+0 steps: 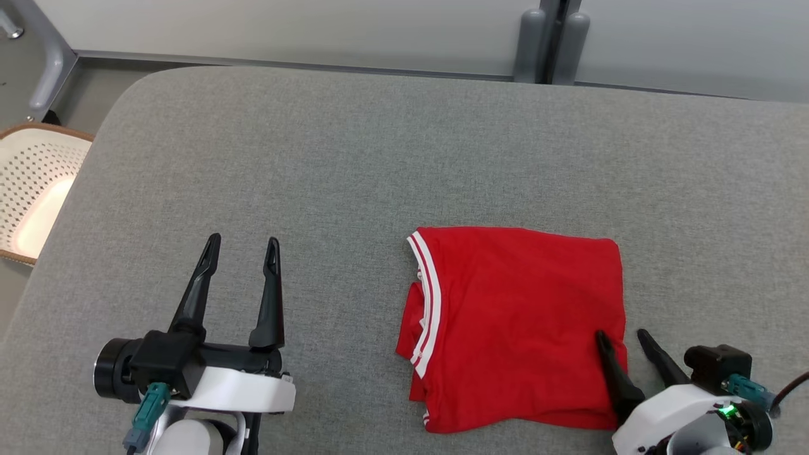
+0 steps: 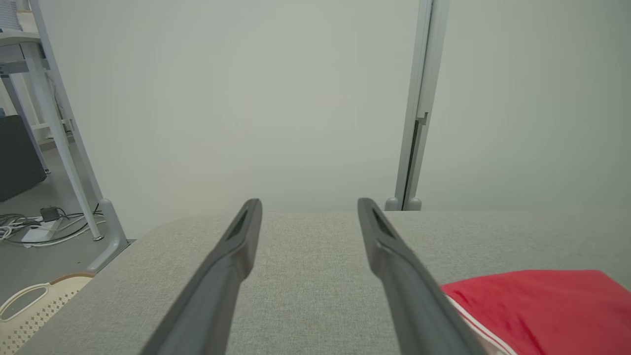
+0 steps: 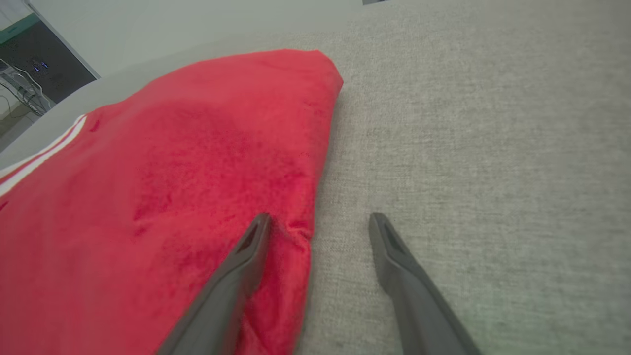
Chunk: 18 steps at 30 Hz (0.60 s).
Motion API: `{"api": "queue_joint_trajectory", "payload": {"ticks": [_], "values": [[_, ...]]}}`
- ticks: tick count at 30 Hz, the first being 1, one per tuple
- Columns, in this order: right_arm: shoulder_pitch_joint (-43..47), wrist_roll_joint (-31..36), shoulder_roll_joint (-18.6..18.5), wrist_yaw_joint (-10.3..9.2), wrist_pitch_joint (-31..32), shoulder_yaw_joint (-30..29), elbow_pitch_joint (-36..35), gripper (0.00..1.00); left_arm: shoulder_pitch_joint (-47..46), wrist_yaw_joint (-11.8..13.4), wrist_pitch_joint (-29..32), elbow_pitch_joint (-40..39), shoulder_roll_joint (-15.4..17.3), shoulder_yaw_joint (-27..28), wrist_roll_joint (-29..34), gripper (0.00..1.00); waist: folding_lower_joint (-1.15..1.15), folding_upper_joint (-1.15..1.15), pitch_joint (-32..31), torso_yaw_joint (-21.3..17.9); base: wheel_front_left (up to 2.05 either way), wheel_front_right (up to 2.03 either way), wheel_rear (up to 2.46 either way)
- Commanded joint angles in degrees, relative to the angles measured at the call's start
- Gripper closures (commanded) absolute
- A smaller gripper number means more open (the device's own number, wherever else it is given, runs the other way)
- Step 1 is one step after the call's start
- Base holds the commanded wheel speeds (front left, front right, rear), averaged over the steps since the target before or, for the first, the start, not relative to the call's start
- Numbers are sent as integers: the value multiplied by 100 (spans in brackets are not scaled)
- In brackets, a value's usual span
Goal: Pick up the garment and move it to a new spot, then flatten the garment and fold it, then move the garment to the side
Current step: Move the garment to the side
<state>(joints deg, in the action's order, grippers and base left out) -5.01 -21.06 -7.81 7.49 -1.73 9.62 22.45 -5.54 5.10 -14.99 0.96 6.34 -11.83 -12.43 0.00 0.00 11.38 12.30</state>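
Observation:
The garment [image 1: 518, 322] is a red shirt with white trim, folded into a rough square on the grey table [image 1: 379, 158], right of centre. My right gripper [image 1: 620, 335] is open at the garment's near right edge, with one finger [image 3: 236, 276] over the red cloth and the other finger [image 3: 404, 276] over bare table; nothing is gripped. The garment [image 3: 172, 187] spreads to the left in the right wrist view. My left gripper [image 1: 243, 243] is open above bare table, well to the left of the garment. Its wrist view catches a red corner of the garment [image 2: 542, 305] at lower right.
A cream perforated basket [image 1: 31, 189] stands on the floor beyond the table's left edge, also seen as basket [image 2: 29, 305]. A pale partition wall [image 1: 316, 25] with a grey post [image 1: 550, 38] runs behind the table. Cables [image 2: 39, 227] lie on the floor at far left.

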Motion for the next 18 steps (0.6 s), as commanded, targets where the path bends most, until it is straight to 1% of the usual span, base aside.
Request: {"api": "queue_joint_trajectory", "payload": {"ticks": [1, 3, 4, 5, 8, 12, 15, 18], "values": [[-62, -21, 14, 0, 74, 13, 121, 0, -102, -15, -18, -16, -1, 30, 41, 0, 0, 0, 91, 79, 0, 0, 0], [-106, -81, 81, 0, 108, 81, 336, 0, -129, -39, -19, -43, -32, 69, 64, 0, 0, 0, 127, 90, 0, 0, 0], [-106, -94, 101, 0, 151, 91, 430, 62, -129, -47, -20, -52, -44, 85, 86, 0, 0, 0, 141, 92, 0, 0, 0], [-102, -124, 116, 0, 216, 140, 511, 100, -139, -59, -20, -59, -49, 96, 115, 0, 0, 0, 153, 89, 0, 0, 0], [-113, -169, 100, 0, 219, 247, 547, 100, -179, -113, -21, -73, -45, 136, 175, 0, 0, 0, 200, 38, 0, 0, 0], [-243, -166, -72, 0, 69, 468, 319, 100, -240, -167, -21, -110, -29, 196, 263, 0, 0, 0, 274, -176, 0, 0, 0], [-390, -168, -253, -2, -49, 650, 142, 100, -260, -207, -15, -151, 7, 255, 312, 0, 0, 0, 342, -470, 0, 0, 0], [-629, -204, -429, -9, -181, 795, 29, 100, -298, -236, -15, -207, 47, 325, 350, 0, 0, 0, 412, -892, 0, 0, 0]]}}
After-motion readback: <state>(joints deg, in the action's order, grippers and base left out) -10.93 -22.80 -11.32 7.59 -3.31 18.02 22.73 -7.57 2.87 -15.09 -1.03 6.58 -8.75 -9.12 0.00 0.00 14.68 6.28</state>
